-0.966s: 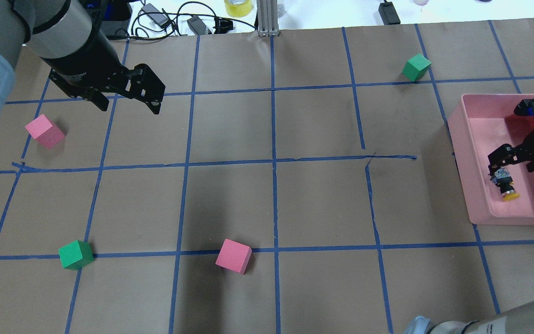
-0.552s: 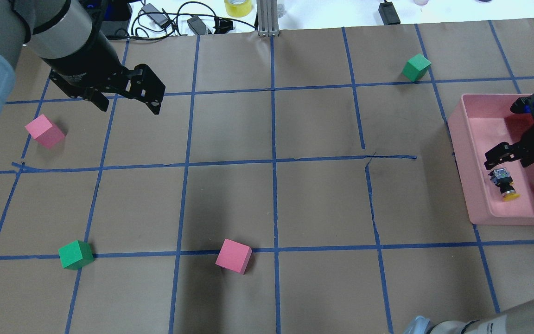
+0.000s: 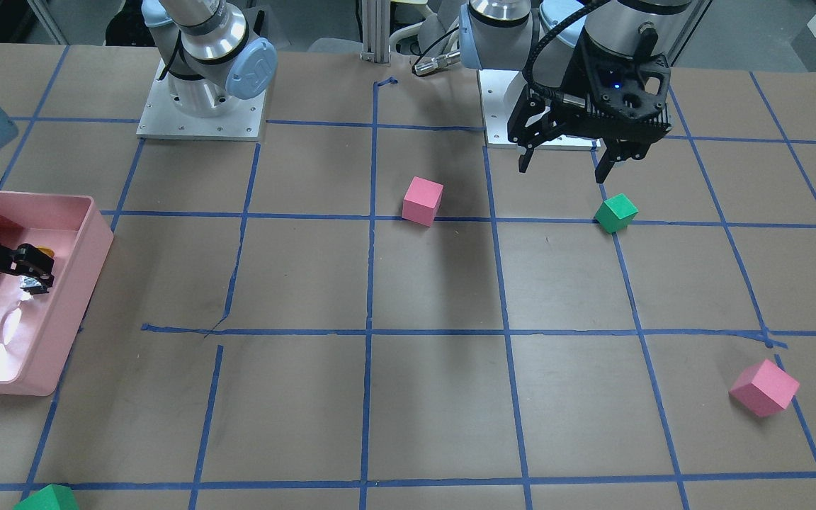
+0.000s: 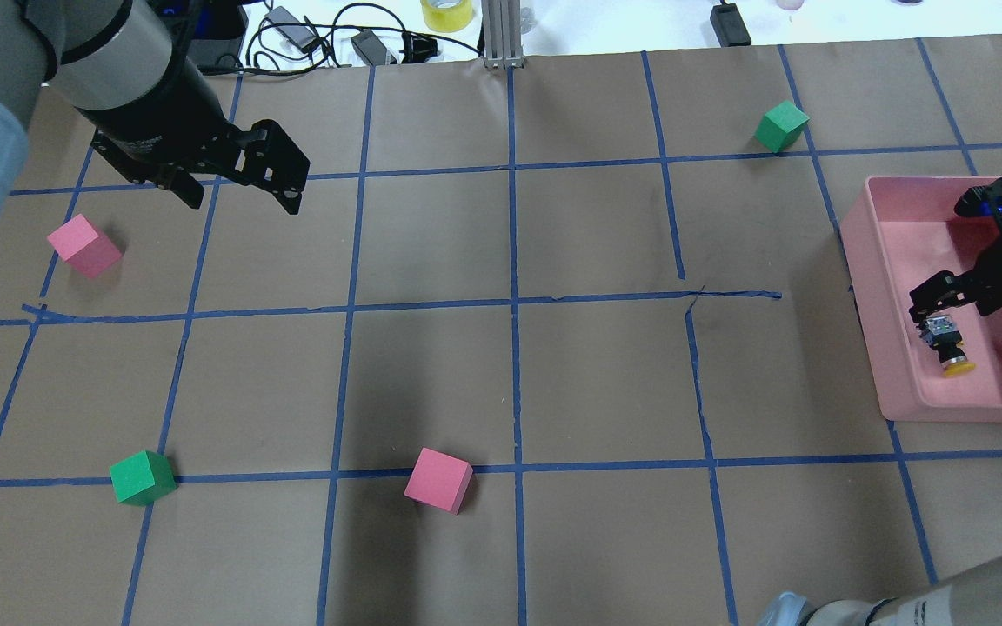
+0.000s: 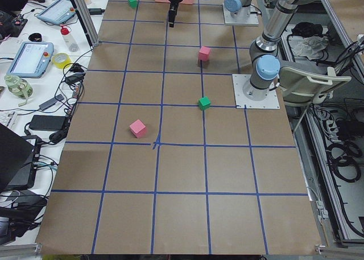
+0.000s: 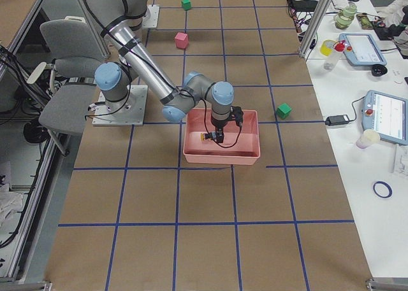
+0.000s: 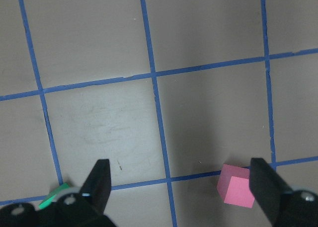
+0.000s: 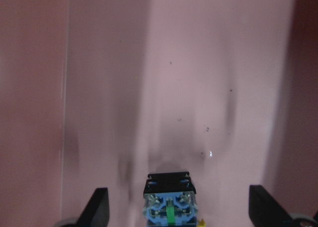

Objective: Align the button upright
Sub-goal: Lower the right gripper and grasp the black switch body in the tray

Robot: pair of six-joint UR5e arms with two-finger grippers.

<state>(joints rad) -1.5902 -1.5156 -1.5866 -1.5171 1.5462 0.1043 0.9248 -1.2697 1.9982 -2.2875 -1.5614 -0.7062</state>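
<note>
Right gripper [image 4: 931, 306] hangs inside the pink bin [image 4: 871, 287], its fingers spread wide on either side of the button [image 4: 949, 343] without clamping it. That button lies on its side on the bin floor, grey base toward the gripper and yellow cap pointing away. Left gripper [image 4: 243, 200] hovers over the table [image 4: 588, 374], fingers parted and holding nothing.

Overhead opposite front (shared table [image 4: 597, 235]), wrists close-up
</note>
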